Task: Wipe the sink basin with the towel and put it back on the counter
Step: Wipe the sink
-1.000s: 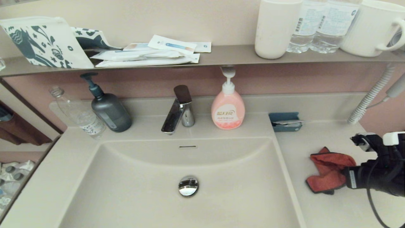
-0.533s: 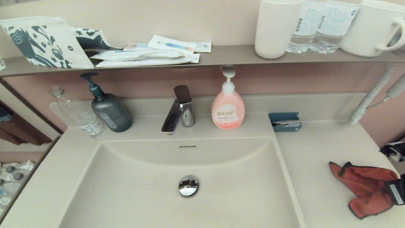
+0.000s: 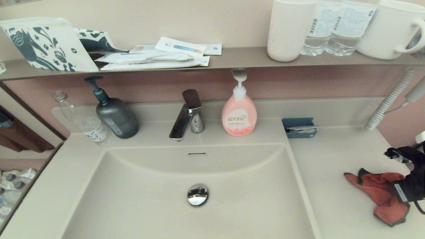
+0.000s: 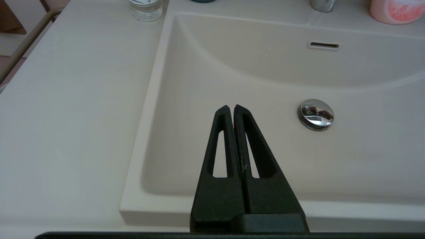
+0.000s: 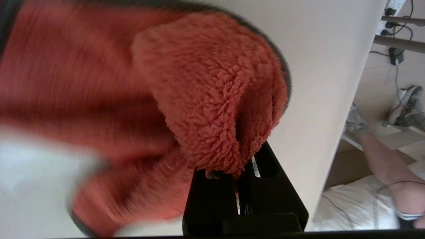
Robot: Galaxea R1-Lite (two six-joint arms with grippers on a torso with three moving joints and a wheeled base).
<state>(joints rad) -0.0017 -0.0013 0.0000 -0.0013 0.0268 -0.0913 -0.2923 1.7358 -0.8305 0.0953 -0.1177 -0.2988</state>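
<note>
The red-orange towel [image 3: 382, 192] with its dark grey edge lies bunched on the counter [image 3: 332, 159] at the far right, near the counter's right edge. My right gripper [image 3: 396, 191] is shut on the towel [image 5: 212, 99], a fold pinched between its black fingers [image 5: 212, 189]. The beige sink basin [image 3: 149, 199] with chrome drain plug [image 3: 197, 195] and overflow slot [image 3: 197, 154] is bare. My left gripper [image 4: 231, 108] is shut and holds nothing, hovering over the near left part of the basin [image 4: 265, 76]; it is out of the head view.
Behind the basin stand a chrome faucet [image 3: 186, 116], pink soap bottle [image 3: 239, 114], dark pump bottle [image 3: 113, 113] and clear bottle [image 3: 83, 121]. A blue holder [image 3: 298, 127] sits on the counter's back right. A shelf [image 3: 232, 58] above carries cups, bottles and a patterned pouch [image 3: 43, 44].
My right gripper dragged the towel from near the basin's right rim out to the counter's far right, then shifted slightly back; the towel is less bunched now.
</note>
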